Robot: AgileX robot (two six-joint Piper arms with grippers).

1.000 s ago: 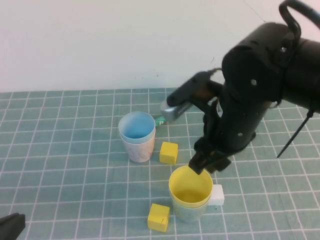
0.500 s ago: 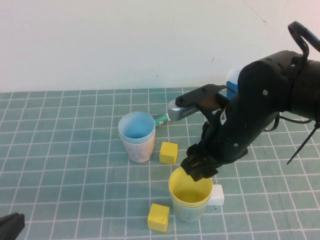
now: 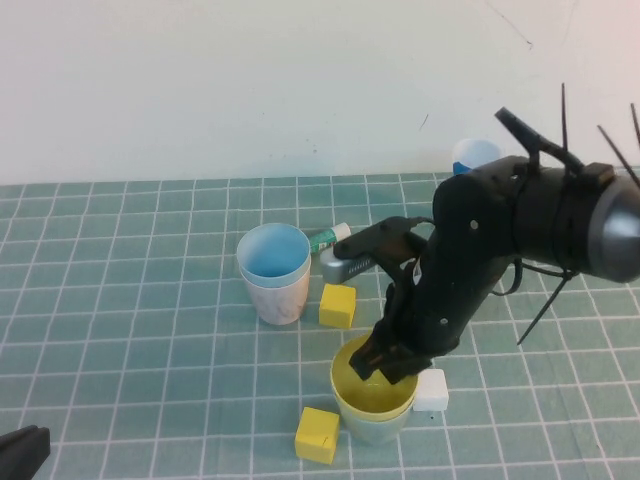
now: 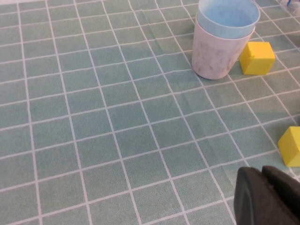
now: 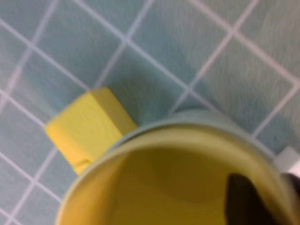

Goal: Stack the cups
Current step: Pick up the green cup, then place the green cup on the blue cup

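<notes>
A cup with a light blue inside (image 3: 272, 262) sits nested in a pale pinkish cup at the table's middle; this stack also shows in the left wrist view (image 4: 224, 40). A cup with a yellow inside (image 3: 368, 398) sits nested in a pale greenish cup nearer the front. My right gripper (image 3: 391, 364) reaches down at the yellow cup's back right rim. In the right wrist view (image 5: 268, 187) one finger is inside the yellow cup (image 5: 173, 183) and the other outside its wall, jaws apart. My left gripper (image 4: 268, 199) is shut and empty, high above the table at the front left (image 3: 20, 450).
A yellow block (image 3: 337, 305) lies between the two stacks. Another yellow block (image 3: 317, 434) lies left of the yellow cup, and a white block (image 3: 431, 390) touches its right side. A glue stick (image 3: 328, 238) and a blue-and-white cup (image 3: 474, 154) lie further back.
My right gripper has come down and leftward from above the yellow cup until its fingers straddle the rim. The left arm and the blue cup's stack have not moved; the yellow cup's stack has shifted slightly left.
</notes>
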